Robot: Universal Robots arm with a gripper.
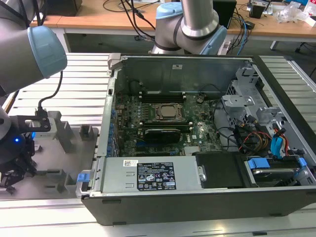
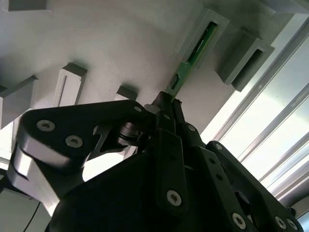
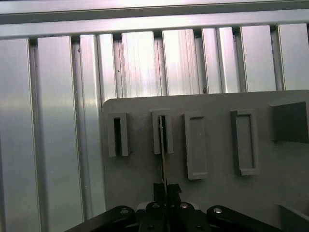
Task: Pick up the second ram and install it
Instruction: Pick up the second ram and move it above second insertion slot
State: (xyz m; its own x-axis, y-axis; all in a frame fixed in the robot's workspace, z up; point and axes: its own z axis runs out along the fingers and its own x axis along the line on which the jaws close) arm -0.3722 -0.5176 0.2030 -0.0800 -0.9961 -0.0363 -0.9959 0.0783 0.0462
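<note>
My gripper (image 2: 166,102) is pressed together on the near end of the second ram (image 2: 192,54), pinching the thin green board edge-on between both fingers (image 2: 166,145). The far end of the second ram sits inside the slot of an upright grey block (image 3: 155,126), which stands on the grey plastic fixture (image 3: 128,179) between two other slotted blocks. In the exterior view, the fixture lies at the lower left of the frame on the ribbed metal table (image 1: 84,79), just beside the open computer case (image 1: 197,197).
</note>
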